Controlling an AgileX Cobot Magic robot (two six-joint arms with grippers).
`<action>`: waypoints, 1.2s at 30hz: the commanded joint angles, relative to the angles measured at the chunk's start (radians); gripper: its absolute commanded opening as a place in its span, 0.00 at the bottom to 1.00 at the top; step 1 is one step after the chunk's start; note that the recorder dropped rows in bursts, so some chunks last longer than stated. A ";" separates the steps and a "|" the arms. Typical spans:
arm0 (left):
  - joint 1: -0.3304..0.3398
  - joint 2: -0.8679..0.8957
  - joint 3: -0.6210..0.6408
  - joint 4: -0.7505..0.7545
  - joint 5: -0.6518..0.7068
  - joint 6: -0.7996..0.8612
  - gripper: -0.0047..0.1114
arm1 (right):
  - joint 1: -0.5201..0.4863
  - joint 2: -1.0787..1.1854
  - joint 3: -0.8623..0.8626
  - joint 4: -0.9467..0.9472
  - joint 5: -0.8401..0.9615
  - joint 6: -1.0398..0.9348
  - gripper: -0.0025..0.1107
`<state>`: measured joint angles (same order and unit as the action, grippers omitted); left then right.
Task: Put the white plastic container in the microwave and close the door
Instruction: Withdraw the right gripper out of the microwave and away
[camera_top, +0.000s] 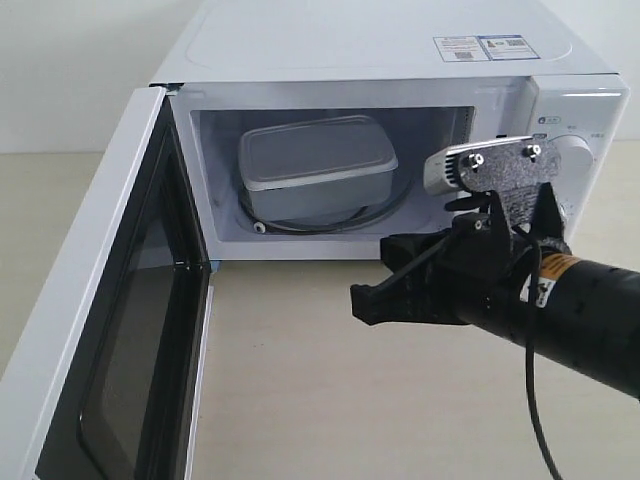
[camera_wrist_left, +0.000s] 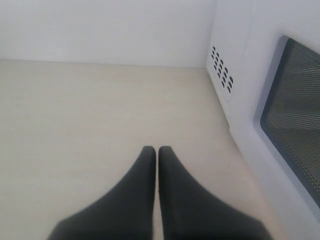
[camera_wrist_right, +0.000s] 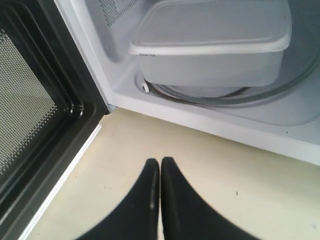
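Note:
The white plastic container (camera_top: 315, 165) sits lidded on the glass turntable (camera_wrist_right: 280, 92) inside the microwave (camera_top: 400, 50); the right wrist view shows the container (camera_wrist_right: 215, 40) too. The door (camera_top: 95, 330) stands wide open at the left, its black inner frame (camera_wrist_right: 45, 115) facing the cavity. My right gripper (camera_top: 362, 300) is shut and empty, well above the table in front of the cavity opening, apart from the container; in its wrist view the right gripper (camera_wrist_right: 160, 161) points at the sill. My left gripper (camera_wrist_left: 157, 149) is shut and empty, on the outer side of the door (camera_wrist_left: 295, 145), near the microwave's vented side (camera_wrist_left: 221, 76).
The microwave stands on a beige table (camera_top: 330, 380) against a white wall (camera_top: 70, 70). Two round dials (camera_top: 580, 160) sit on its right panel, partly behind the right wrist camera mount (camera_top: 490, 165). A black cable (camera_top: 535, 400) hangs from the right arm.

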<state>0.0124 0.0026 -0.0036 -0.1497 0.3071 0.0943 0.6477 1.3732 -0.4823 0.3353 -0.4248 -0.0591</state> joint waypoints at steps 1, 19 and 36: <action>0.002 -0.003 0.004 0.005 -0.008 0.003 0.08 | 0.001 -0.019 0.006 -0.009 -0.024 -0.003 0.02; 0.002 -0.003 0.004 0.005 -0.008 0.003 0.08 | 0.001 -0.047 0.006 -0.009 -0.027 -0.008 0.02; 0.002 -0.003 0.004 0.005 -0.008 0.003 0.08 | -0.217 -0.404 0.006 -0.005 0.275 -0.132 0.02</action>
<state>0.0124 0.0026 -0.0036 -0.1497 0.3071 0.0943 0.5147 1.0424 -0.4768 0.3311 -0.2625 -0.2152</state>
